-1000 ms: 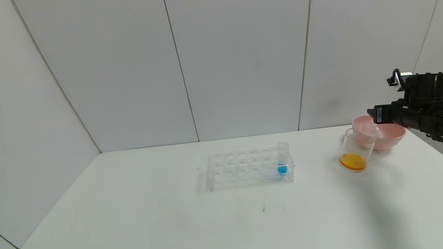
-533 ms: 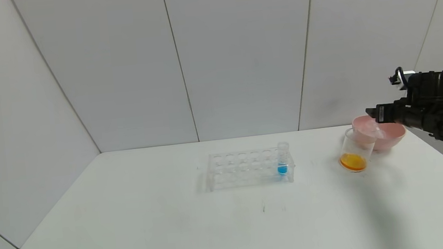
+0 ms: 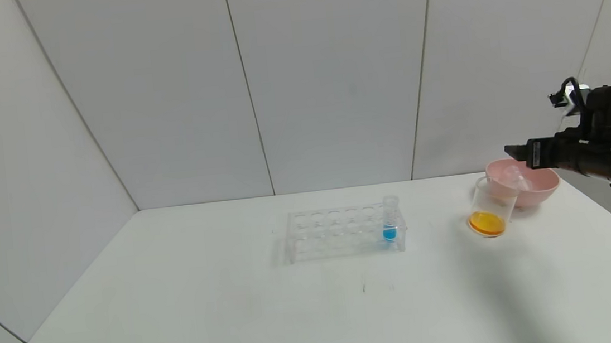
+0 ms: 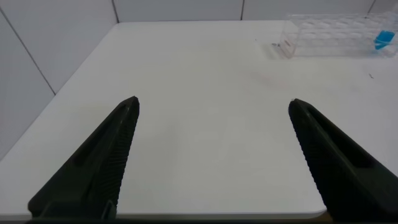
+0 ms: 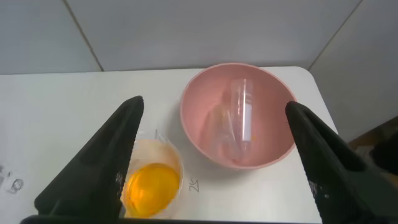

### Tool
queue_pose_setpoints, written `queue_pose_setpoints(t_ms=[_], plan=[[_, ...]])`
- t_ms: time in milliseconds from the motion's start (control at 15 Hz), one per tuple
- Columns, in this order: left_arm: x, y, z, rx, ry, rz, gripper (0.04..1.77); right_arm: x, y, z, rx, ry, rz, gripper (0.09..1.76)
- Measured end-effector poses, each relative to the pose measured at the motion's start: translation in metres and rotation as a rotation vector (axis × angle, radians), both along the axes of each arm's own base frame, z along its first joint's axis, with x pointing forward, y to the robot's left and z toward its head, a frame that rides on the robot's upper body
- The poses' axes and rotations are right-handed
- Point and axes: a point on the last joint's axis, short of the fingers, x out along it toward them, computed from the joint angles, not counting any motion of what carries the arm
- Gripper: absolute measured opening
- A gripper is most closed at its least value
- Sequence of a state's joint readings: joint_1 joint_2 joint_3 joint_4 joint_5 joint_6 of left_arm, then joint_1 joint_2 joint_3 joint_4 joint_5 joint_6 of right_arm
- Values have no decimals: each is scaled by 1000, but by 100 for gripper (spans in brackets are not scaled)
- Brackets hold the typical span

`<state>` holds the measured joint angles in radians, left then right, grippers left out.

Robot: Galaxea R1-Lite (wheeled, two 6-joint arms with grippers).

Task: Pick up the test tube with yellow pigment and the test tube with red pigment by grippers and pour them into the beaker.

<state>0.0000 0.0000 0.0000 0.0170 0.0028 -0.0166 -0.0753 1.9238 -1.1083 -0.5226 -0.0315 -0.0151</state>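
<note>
The beaker stands at the table's right with orange-yellow liquid in its bottom; it also shows in the right wrist view. Two emptied clear tubes lie in the pink bowl behind the beaker. I cannot tell which held yellow and which red. My right gripper is open and empty, above the bowl and beaker. My left gripper is open and empty over the table's near left part, out of the head view.
A clear tube rack stands mid-table with one blue-liquid tube at its right end. The table's right edge is close beside the bowl. Grey wall panels stand behind the table.
My right arm has risen a little. The beaker, bowl and rack have not moved.
</note>
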Motion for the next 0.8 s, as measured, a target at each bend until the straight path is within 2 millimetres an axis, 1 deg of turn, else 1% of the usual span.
queue_pose_setpoints(t_ms=[133, 333, 533, 800], plan=[[0, 0, 0, 0, 0, 0, 172, -25, 8, 11, 30, -14, 34, 165], [0, 0, 0, 0, 0, 0, 172, -73, 23, 36, 69, -69, 77, 167], [0, 0, 0, 0, 0, 0, 172, -131, 32, 58, 78, -142, 118, 168], [0, 0, 0, 0, 0, 0, 172, -211, 34, 77, 81, -213, 145, 169]])
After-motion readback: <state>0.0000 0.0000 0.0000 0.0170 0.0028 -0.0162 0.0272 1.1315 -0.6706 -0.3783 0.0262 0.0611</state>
